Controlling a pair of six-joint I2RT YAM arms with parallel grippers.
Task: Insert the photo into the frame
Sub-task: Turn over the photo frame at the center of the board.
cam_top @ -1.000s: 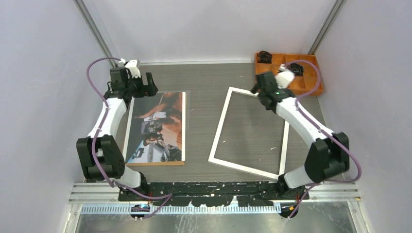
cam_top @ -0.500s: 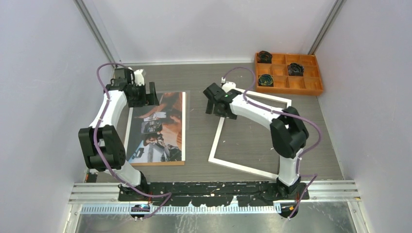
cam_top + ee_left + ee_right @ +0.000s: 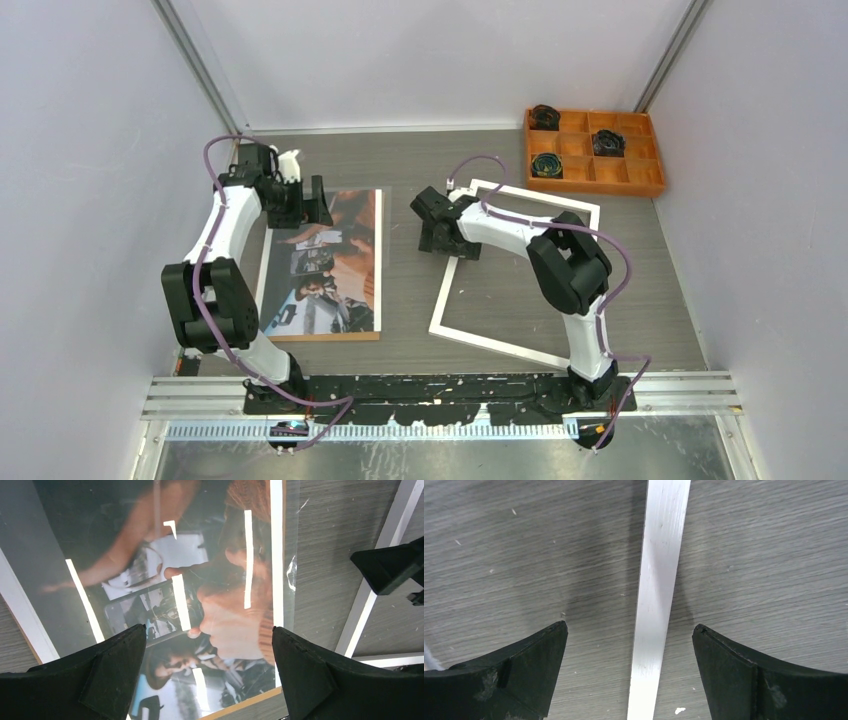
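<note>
Over dark orange-brown rectangular paper photo (image 3: 325, 270), our left gripper (image 3: 207, 630) hovers, fingers apart; our right gripper (image 3: 630, 626) spread, straddling rail of thin white rectangular frame (image 3: 659, 580).

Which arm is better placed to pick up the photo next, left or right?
Left. The open left gripper hangs right over the photo's far end. The open right gripper straddles a rail of the frame, off to the photo's side.
</note>
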